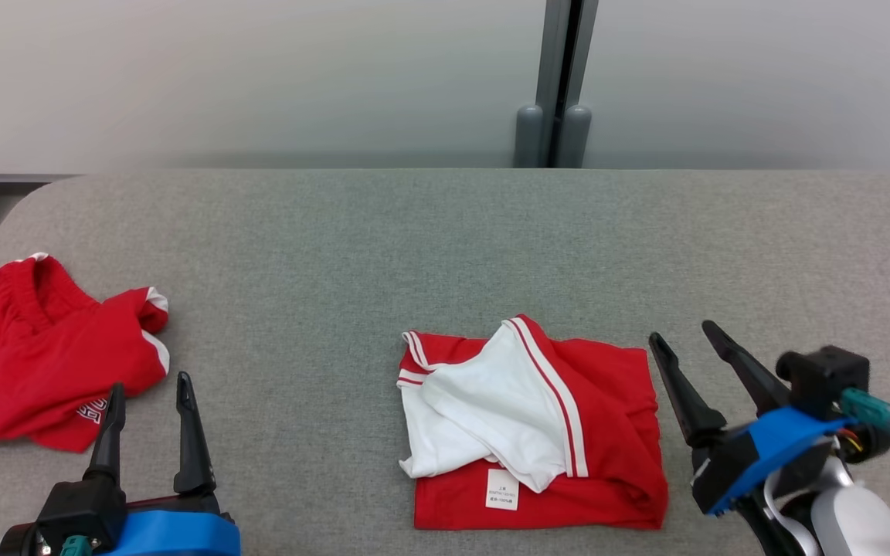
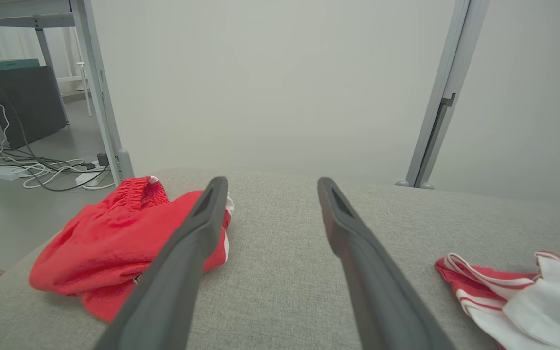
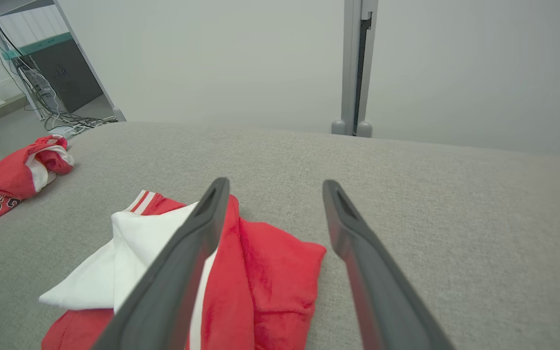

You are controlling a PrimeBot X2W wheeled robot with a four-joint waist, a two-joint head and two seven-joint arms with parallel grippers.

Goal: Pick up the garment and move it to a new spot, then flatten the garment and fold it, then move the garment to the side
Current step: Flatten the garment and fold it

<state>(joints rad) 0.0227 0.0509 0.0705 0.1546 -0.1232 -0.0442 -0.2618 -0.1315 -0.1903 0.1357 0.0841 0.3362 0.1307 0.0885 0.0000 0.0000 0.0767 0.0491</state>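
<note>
A red garment [image 1: 615, 432] with white striped trim and a white panel folded over it lies in a rough rectangle near the front middle of the grey padded table [image 1: 445, 247]; a small white label shows on its front edge. My right gripper [image 1: 682, 332] stands open just right of it, empty; in the right wrist view the garment [image 3: 270, 272] lies under and left of that gripper [image 3: 275, 181]. My left gripper [image 1: 150, 384] is open and empty at the front left, and its wrist view [image 2: 271, 181] shows the garment's striped corner [image 2: 503, 301] at the lower right.
A second red garment, crumpled shorts with an elastic waistband [image 1: 43, 363], lies at the table's left end, just left of the left fingers [image 2: 105, 238] [image 3: 8, 180]. A pale wall with a grey post [image 1: 561, 85] stands behind the table. Cables lie on the floor [image 2: 42, 170] beyond the left edge.
</note>
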